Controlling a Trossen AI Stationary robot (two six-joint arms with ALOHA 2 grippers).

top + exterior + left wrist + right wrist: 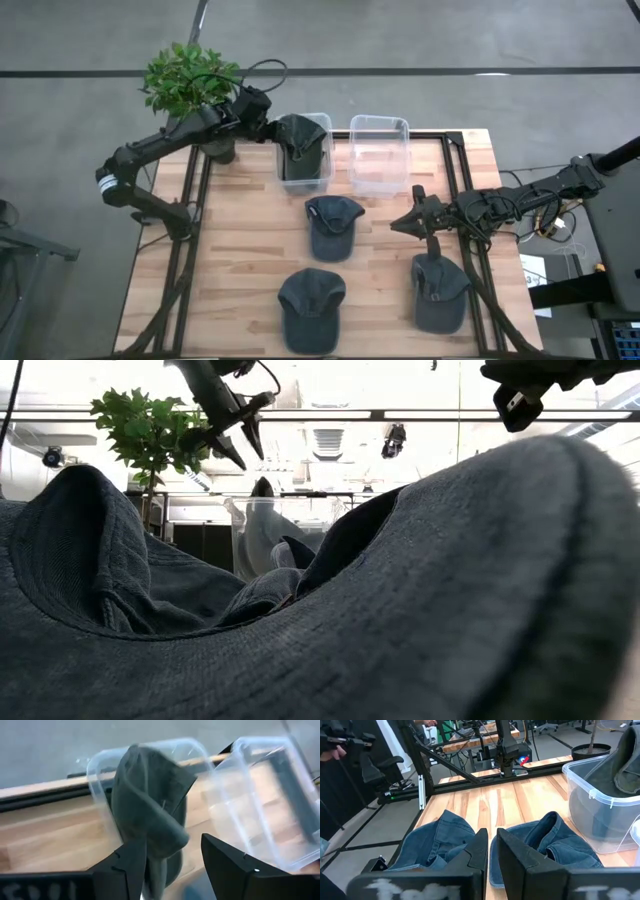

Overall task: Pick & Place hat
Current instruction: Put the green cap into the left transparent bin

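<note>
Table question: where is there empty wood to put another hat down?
Bare wood runs down the table's left side, between the left edge and the two middle hats. The empty clear bin also has room. It's crowded around the right gripper and the right hat.

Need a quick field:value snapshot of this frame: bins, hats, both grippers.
left bin: clear tub, holds one dark hat, crumpled, partly over the rim
right bin: clear tub, no hat in it
hats on table: three, at
left gripper: over the left bin's edge, open, nothing held
right gripper: above the table between centre hat and right hat, shut, nothing held
plant: potted, far left corner
</note>
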